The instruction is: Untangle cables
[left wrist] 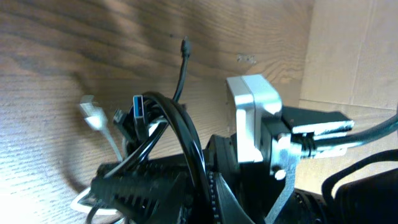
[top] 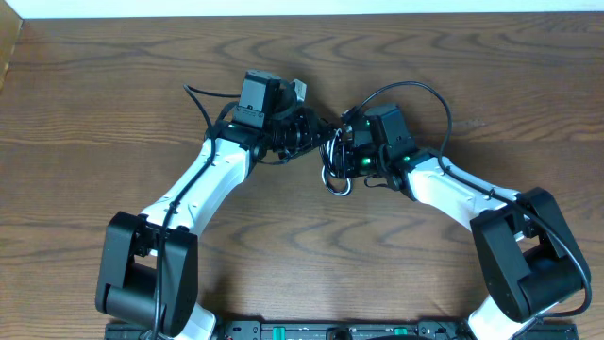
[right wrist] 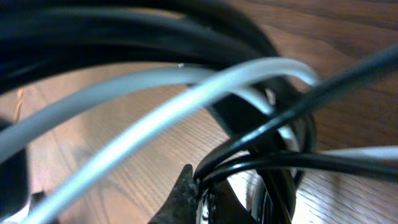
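Wood bench, strong grain, matt finish. The black cable has a smooth plastic jacket, v. glossy (light streaks run along it). The white cable is smooth too, w/ a softer sheen. The arm shells: white plastic, smooth, semi-gloss.

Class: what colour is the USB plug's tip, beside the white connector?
Blue. The USB plug shows best in the left wrist view.
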Controlling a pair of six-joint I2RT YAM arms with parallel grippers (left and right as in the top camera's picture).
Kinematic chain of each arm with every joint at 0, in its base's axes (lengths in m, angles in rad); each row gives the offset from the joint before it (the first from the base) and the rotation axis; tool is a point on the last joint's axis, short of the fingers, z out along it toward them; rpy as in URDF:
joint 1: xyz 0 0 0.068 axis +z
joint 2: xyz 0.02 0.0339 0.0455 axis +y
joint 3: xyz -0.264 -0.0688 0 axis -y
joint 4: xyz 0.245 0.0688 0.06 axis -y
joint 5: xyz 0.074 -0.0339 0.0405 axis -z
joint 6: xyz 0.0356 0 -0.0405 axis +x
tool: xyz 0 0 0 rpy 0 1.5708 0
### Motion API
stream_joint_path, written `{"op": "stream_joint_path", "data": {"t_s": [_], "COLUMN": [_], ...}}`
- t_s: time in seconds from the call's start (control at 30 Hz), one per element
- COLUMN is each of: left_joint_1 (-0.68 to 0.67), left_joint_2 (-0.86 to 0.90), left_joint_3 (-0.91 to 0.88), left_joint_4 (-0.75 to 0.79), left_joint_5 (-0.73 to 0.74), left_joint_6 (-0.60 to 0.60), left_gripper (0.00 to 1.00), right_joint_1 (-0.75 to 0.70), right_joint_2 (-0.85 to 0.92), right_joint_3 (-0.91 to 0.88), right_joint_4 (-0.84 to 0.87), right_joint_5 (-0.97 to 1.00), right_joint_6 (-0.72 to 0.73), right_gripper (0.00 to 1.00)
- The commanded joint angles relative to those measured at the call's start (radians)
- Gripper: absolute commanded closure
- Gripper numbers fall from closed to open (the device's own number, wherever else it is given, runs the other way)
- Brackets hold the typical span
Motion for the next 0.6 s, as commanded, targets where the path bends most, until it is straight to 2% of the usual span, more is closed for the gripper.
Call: {"op": "stream_joint_path", "data": {"t_s": [0.0, 0.1, 0.33, 0.57], "left_joint_1": [0.008, 0.008, 0.008, 0.008], "left_joint_2": [-0.041, -0.041, -0.041, -0.041], "left_joint_3": [0.007, 0.007, 0.007, 0.007], "left_joint_4": [0.029, 0.035, 0.073, 0.134], "left_joint_5": [0.018, 0.018, 0.018, 0.018], "left_joint_6": [-0.016, -0.016, -0.048, -0.152], "left_gripper": [0.93, 0.92, 0.92, 0.92], "right_joint_1": [-0.016, -0.042, -0.109, -0.18], "right_joint_2": [-0.016, -0.048, -0.169, -0.232], "right_joint_3": [0.001, 0.001, 0.001, 0.001], "right_joint_4": [-0.008, -0.009, -0.096, -0.216], "right_joint_5": [-0.131, -0.196, -0.25, -0.249], "right_joint_6": [-0.056, -0.078, -0.156, -0.23], "right_gripper": [0.9, 0.81, 0.51, 0.5]}}
